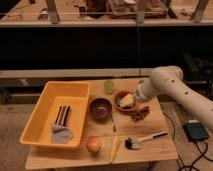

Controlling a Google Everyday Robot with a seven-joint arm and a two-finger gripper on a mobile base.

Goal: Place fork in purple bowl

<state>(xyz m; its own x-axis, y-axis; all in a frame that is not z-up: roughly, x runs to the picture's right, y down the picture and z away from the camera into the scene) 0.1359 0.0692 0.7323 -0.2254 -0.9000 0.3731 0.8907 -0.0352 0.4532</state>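
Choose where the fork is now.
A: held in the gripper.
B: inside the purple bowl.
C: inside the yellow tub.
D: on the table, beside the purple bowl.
D: the fork lies on the table just beside the purple bowl, not in it, while the gripper is at the orange-brown bowl, away from the fork.

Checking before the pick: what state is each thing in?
fork, lying flat on the table, untouched.
purple bowl, upright, empty.
orange-brown bowl, upright.
yellow tub, upright, cloth and dark items inside.
hand, open, over the orange-brown bowl, holding nothing.
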